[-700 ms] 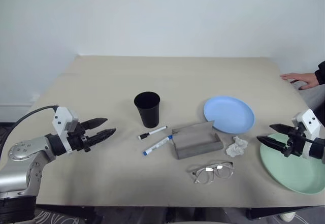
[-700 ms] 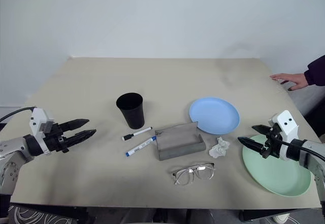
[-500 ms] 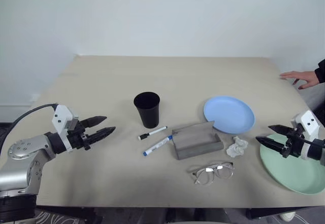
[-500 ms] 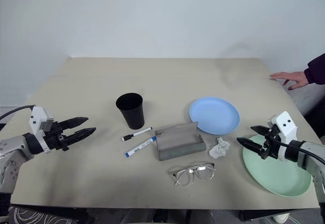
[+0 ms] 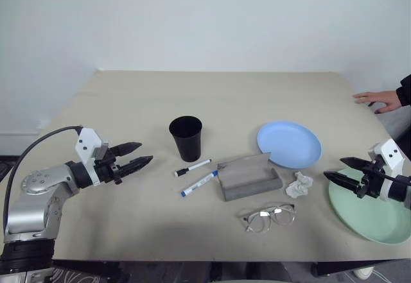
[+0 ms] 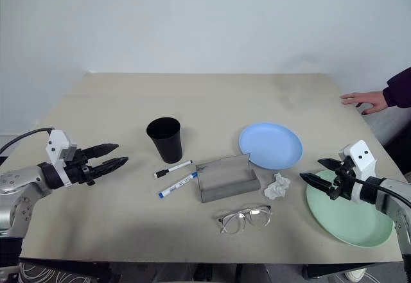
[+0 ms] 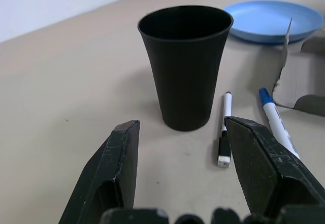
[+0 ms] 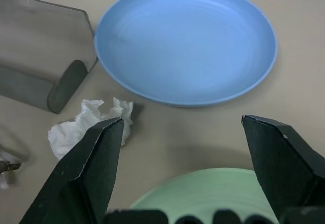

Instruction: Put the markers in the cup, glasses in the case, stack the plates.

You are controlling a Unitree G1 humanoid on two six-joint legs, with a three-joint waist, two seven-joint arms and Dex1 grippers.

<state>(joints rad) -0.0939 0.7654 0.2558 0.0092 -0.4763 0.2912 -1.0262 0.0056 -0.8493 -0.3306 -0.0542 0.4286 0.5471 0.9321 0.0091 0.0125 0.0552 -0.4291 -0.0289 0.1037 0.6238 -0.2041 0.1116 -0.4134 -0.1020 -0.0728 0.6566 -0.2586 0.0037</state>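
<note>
The black cup (image 5: 186, 137) stands upright left of centre. Two white markers lie just in front of it, one black-capped (image 5: 192, 167) and one blue-capped (image 5: 199, 183). The grey case (image 5: 248, 176) sits open beside them, with the wire-framed glasses (image 5: 270, 217) nearer the front edge. A light blue plate (image 5: 289, 144) lies behind the case and a mint green plate (image 5: 376, 212) at the front right. My left gripper (image 5: 142, 154) hovers open and empty, pointing at the cup (image 7: 185, 66). My right gripper (image 5: 335, 169) is open and empty above the green plate's left rim.
A crumpled white tissue (image 5: 299, 185) lies between the case and the green plate. A person's hand (image 5: 379, 98) rests on the table's far right edge. The beige table (image 5: 212, 97) stretches bare behind the cup.
My left arm has shifted a little to the right, toward the cup. The right gripper and the objects on the table have stayed put.
</note>
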